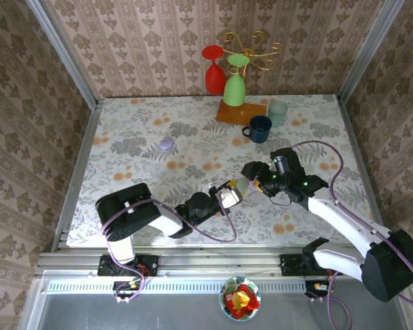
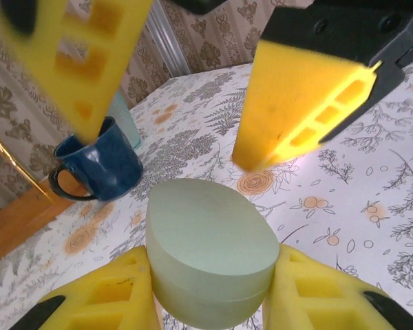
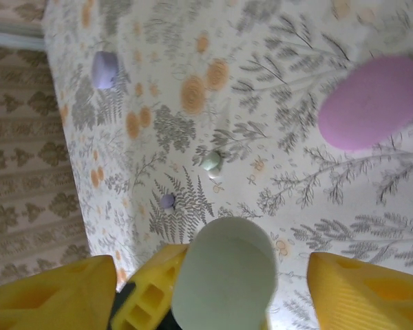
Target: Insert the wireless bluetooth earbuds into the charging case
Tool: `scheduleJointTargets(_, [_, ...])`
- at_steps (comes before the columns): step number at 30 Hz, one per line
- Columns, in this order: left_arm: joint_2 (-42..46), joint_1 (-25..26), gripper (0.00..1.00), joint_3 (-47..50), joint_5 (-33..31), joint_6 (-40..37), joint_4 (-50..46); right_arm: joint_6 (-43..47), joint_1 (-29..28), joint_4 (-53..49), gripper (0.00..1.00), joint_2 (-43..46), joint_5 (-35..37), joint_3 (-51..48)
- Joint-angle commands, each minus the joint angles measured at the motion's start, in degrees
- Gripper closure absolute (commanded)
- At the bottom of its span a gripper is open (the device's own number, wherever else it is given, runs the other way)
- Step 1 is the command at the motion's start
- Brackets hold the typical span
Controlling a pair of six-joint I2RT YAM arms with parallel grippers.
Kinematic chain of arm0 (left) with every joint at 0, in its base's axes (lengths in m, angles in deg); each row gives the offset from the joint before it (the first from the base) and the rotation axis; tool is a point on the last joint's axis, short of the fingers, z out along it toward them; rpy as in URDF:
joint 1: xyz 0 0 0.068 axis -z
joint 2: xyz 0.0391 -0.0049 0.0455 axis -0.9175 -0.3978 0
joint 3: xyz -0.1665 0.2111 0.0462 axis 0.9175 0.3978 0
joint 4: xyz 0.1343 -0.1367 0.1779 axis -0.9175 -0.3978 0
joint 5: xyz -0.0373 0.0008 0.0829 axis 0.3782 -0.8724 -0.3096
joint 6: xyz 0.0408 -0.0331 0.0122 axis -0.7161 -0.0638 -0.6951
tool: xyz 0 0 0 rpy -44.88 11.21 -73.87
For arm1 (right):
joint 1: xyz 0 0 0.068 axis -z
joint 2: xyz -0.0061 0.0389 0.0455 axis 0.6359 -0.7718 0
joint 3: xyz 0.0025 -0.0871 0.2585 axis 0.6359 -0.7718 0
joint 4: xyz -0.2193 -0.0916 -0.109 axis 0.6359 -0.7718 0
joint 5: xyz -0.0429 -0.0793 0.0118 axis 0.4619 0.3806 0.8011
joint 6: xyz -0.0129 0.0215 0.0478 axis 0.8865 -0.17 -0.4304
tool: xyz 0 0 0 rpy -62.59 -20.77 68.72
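Left fingers [image 2: 110, 295] clamp the shut pale-green pebble-shaped plastic charging case [image 2: 210, 251], right fingers [image 2: 296, 103] spread open over it; a tiny glossy whitish earbud [image 3: 210, 161] and a purple earbud [image 3: 166, 201] lie loose on the floral worktop [image 3: 372, 227], so opening, picking and seating apparently all remain.

The pale green case [image 2: 206, 240] runs off the bottom edge between the pads [image 2: 310, 295] of the left gripper [image 2: 210, 313]. Beyond it, one finger [image 2: 69, 62] of the right gripper [image 2: 166, 146] is blurred. The earbuds [image 3: 210, 162] [image 3: 167, 201] ahead of that gripper are too small to detail.

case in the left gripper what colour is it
The case is pale mint green, clearest in the left wrist view.
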State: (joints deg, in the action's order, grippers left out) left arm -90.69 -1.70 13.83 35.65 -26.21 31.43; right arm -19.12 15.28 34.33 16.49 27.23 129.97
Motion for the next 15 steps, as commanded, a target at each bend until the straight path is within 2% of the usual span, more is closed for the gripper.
scheduleJointTargets(1, [5.4,-3.6,0.75,2.1,7.7,7.9,1.6,11.0,1.5,3.6,0.20,3.4,-1.7,0.9])
scheduleJointTargets(3, [8.2,-5.8,0.75,2.7,10.8,12.1,1.6,11.3,2.9,6.9,0.20,4.8,-6.6,-0.2])
scheduleJointTargets(8, [13.0,-13.5,0.76,1.8,26.3,23.1,1.5,7.6,4.8,18.1,0.20,4.8,-21.0,-1.9])
scheduleJointTargets(13, [15.9,-17.7,0.76,0.9,36.4,27.4,1.9,4.9,4.8,23.7,0.19,2.6,-26.3,-2.2])
scheduleJointTargets(15, [17.5,-18.5,0.76,0.8,38.5,29.0,1.7,2.7,4.6,27.2,0.19,1.3,-27.9,-2.6])
